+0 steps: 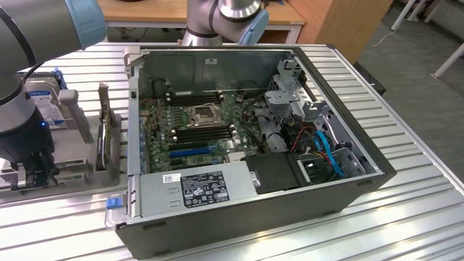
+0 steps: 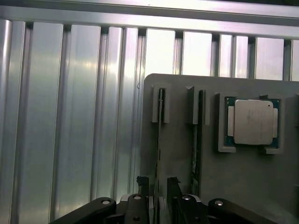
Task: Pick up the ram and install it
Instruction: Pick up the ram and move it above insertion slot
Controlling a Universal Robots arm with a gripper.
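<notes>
Wrist view: ribbed metal table [image 2: 70, 116] first, its slats running up to the straight edge and rounded corner of one grey holder plate [image 2: 182, 88]; on the plate are two ram sticks and one silver CPU chip [image 2: 252, 122]. Ram stick [image 2: 160, 126] stands on edge in a slotted bracket, seen edge-on as a long thin dark line; second stick [image 2: 199, 135] stands parallel just beside it in its own bracket, apart from the first; the chip lies flat in a square corner-frame further along. Gripper [image 2: 158, 184] sits over the first stick with jaws spread, one of its two fingers [image 2: 143, 183] on each side of the stick's edge; narrow gaps show either side, so it is open around the stick, not clamped, and the stick sits in its bracket.

Exterior view: one arm [image 1: 22, 109] at the exterior view's left, gripper down low by the holder plate; one blue-labelled hard drive [image 1: 45, 106] upright behind it; then one open computer case [image 1: 340, 201] lying on its side, motherboard [image 1: 217, 117] facing up, two banks of black slots flanking one CPU socket [image 1: 205, 115]; one labelled power supply [image 1: 203, 187] at the near wall. Case is open above the slots; slatted table surface runs along the exterior view's right and in front of the case.
</notes>
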